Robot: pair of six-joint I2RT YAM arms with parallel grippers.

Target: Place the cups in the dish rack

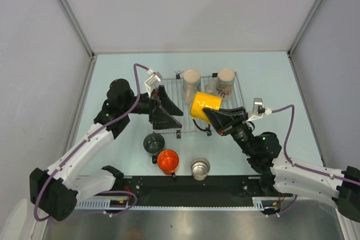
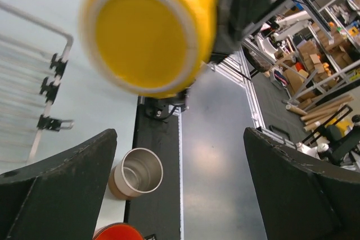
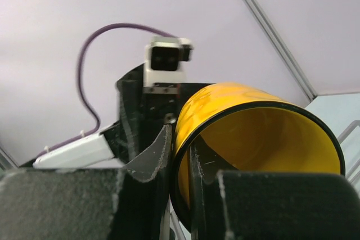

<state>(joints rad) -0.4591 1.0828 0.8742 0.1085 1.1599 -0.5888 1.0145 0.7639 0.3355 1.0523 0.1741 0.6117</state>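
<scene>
From above, the dish rack (image 1: 169, 85) carries one cream mug (image 1: 191, 80) and a second cream mug (image 1: 226, 78), both along its 12 o'clock edge. The yellow mug (image 1: 203, 105) lies on its side over the rack's middle part, pinched at the rim by the right hand (image 1: 209, 114); whether it touches the bars cannot be told. The left hand (image 1: 163, 108) hangs wide and empty at the rack's 9 o'clock side. On the surface (image 1: 112, 71), toward 6 and 7 o'clock from the rack, stand the dark grey-green mug (image 1: 153, 143), the orange mug (image 1: 167, 160) and the steel mug (image 1: 199, 168).

The left wrist view shows the yellow mug's base at 12 o'clock, with the steel and orange mugs lower down between the spread fingers (image 2: 62, 189).

The right wrist view shows narrow jaws clamping the yellow mug's wall, one finger inside and one outside.

By my judgement two mugs are loaded, a third is about to be handed to the left hand, and three remain.
</scene>
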